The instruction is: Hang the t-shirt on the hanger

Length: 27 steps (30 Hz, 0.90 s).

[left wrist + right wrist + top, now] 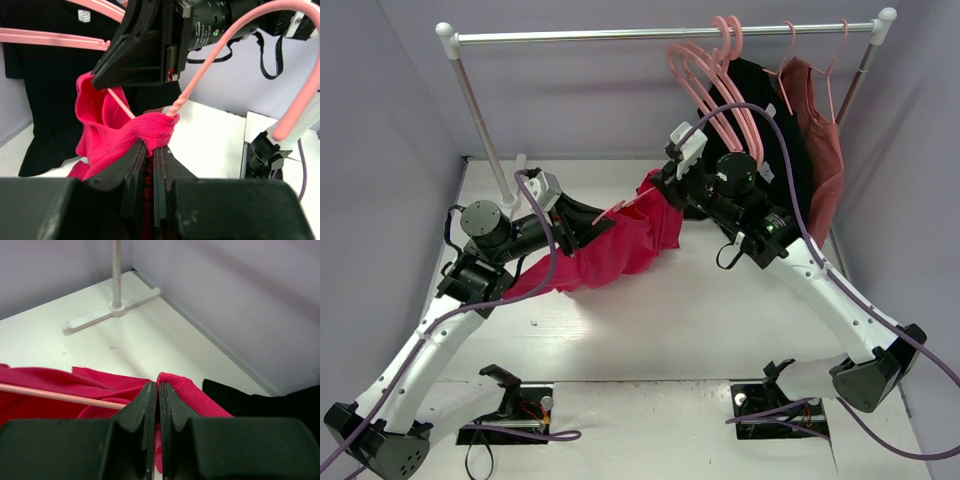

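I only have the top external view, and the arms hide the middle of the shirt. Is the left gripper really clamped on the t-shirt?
Observer: Yes. The left wrist view shows the left gripper shut on a bunched fold of the t-shirt.
Operator: Where is the hook?
Observer: The hook of the hanger rises out of that bunched fabric, just above the pinched fold.
Operator: And the right side?
Observer: The right wrist view shows the right gripper shut on a stitched edge of the t-shirt. A thin arm of the hanger runs up to one finger, but whether it is pinched too is hidden.
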Each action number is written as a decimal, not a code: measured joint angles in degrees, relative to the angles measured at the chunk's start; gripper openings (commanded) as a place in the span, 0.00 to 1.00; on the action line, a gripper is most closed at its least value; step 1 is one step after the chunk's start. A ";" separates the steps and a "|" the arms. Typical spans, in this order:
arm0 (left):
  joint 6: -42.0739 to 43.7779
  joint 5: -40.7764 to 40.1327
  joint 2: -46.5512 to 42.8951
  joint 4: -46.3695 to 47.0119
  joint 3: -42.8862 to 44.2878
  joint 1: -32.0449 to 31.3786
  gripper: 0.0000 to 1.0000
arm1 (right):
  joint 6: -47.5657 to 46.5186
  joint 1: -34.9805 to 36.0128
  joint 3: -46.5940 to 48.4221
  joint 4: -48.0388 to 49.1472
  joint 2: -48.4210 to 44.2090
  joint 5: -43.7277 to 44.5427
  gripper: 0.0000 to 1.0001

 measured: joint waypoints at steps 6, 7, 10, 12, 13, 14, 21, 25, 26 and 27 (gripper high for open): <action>-2.45 0.37 0.63 4.83 -2.38 0.00 0.00 | 1.11 0.02 -1.88 0.94 -2.03 -7.96 0.00; -2.93 0.39 1.22 5.86 -2.93 0.00 0.00 | 1.40 0.09 -2.27 1.29 -2.34 -9.29 0.00; -4.46 0.37 3.87 8.33 -3.67 0.00 0.00 | 2.34 0.44 -3.06 2.16 -2.82 -13.40 0.00; -5.16 0.31 5.35 9.09 -3.98 0.00 0.00 | 2.84 0.68 -3.45 2.40 -2.99 -15.93 0.00; -5.31 0.13 5.86 9.62 -4.33 0.00 0.00 | 3.15 0.70 -3.67 2.54 -3.13 -16.98 0.00; -5.49 0.04 6.14 9.99 -4.81 0.00 0.00 | 3.52 0.72 -4.02 2.62 -3.37 -17.97 0.00; -6.78 -0.87 6.27 13.90 -8.85 0.83 0.00 | 3.19 0.70 -8.17 1.68 -6.16 -18.12 0.05; -10.95 0.90 7.06 20.28 -10.25 2.38 0.00 | 2.27 0.70 -11.85 0.46 -8.24 -15.04 0.07; -12.15 1.60 7.48 21.97 -10.54 2.60 0.00 | 2.10 0.70 -12.24 -0.02 -8.41 -14.14 0.07; -14.21 2.69 8.41 24.98 -10.82 2.82 0.00 | 2.05 0.70 -12.44 -0.17 -8.41 -13.77 0.07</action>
